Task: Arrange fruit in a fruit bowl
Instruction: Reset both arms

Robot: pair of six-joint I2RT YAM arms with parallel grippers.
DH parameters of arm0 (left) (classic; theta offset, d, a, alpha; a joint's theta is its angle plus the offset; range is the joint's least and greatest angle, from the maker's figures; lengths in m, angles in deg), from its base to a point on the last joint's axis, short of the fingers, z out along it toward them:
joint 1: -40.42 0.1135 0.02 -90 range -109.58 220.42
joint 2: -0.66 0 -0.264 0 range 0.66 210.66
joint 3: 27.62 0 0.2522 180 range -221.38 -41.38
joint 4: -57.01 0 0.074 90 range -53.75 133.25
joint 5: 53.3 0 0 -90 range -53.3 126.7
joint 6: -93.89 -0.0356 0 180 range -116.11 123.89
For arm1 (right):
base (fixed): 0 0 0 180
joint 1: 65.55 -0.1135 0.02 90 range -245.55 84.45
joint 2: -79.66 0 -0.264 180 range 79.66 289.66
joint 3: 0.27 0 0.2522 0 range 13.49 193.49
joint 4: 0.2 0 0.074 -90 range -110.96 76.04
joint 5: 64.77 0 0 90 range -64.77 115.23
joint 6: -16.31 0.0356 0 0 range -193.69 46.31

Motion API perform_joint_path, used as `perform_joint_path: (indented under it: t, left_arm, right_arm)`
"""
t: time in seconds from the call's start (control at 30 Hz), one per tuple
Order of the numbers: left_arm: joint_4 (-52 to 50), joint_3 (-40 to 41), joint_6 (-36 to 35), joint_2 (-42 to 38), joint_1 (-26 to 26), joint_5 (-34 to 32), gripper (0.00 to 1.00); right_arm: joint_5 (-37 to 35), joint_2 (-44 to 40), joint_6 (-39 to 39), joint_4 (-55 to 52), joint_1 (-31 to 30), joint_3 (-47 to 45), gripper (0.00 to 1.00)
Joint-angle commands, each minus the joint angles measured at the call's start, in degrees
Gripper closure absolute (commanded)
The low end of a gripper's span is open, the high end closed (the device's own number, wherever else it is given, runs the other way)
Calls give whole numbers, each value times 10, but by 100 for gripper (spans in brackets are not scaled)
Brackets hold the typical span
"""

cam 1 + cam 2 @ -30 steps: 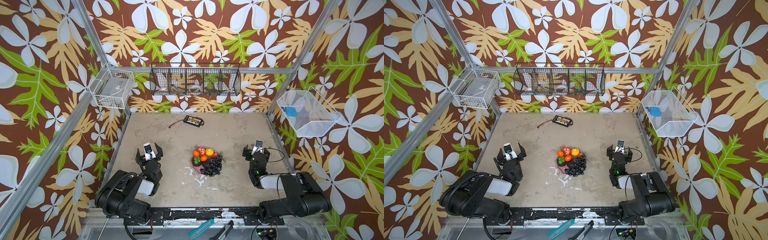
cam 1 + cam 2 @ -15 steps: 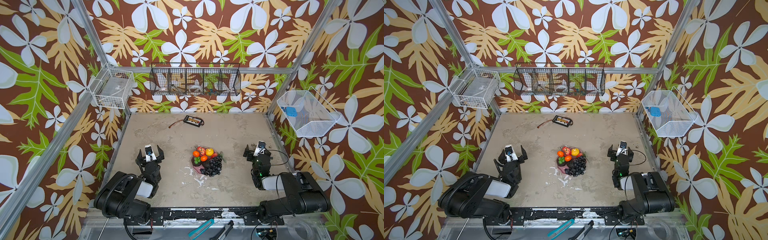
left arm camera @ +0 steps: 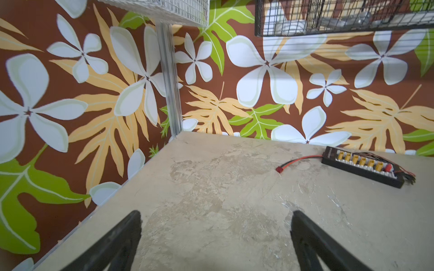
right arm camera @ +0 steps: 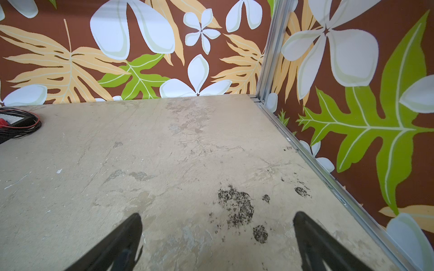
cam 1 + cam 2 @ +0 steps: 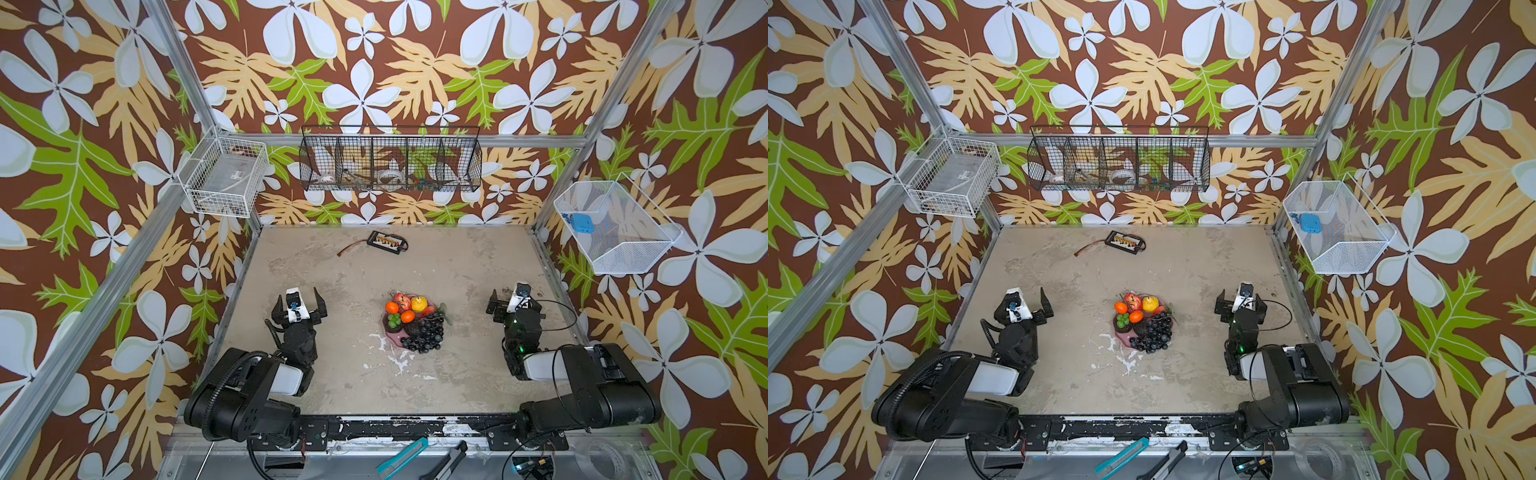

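Note:
The fruit is piled on the pink fruit bowl (image 5: 396, 340) (image 5: 1123, 335) at the table's middle in both top views: a red apple (image 5: 399, 298), a yellow lemon (image 5: 419, 304), two oranges (image 5: 391, 307) and a dark grape bunch (image 5: 426, 332) spilling over the near rim. My left gripper (image 5: 299, 300) (image 3: 216, 215) stands open to the left of the bowl, over bare table. My right gripper (image 5: 514, 297) (image 4: 217, 217) stands open to the bowl's right, with nothing between its fingers. Neither wrist view shows the fruit or the bowl.
A black gadget with a red cable (image 5: 386, 242) (image 3: 362, 167) lies near the back wall. A black wire basket (image 5: 390, 160) hangs on the back wall. White wire baskets hang at the left (image 5: 226, 176) and right (image 5: 615, 226). Metal rails edge the table.
Both grippers have shifted only slightly in place and stay open. The fruit and the bowl have not moved.

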Motion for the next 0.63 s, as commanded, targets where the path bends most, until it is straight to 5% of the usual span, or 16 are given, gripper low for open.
perform_joint_path:
  t: [0.0,0.07,0.13,0.17,0.23,0.6]
  left_arm:
    - [-22,7,55,3,41,72,0]
    - [54,9,62,46,59,67,0]
    - [-62,-18,84,11,60,62,0]
    - [-4,-16,66,43,59,56,0]
    - [-59,-24,78,19,54,56,0]
    - [-23,-19,69,35,55,47,0]
  right_arm:
    - [1,1,3,20,0,1,0]
    - [1,1,3,20,0,1,0]
    - [1,1,3,20,0,1,0]
    - [1,1,3,20,0,1,1]
    - [1,1,3,20,0,1,1]
    - [2,1,3,20,0,1,0]
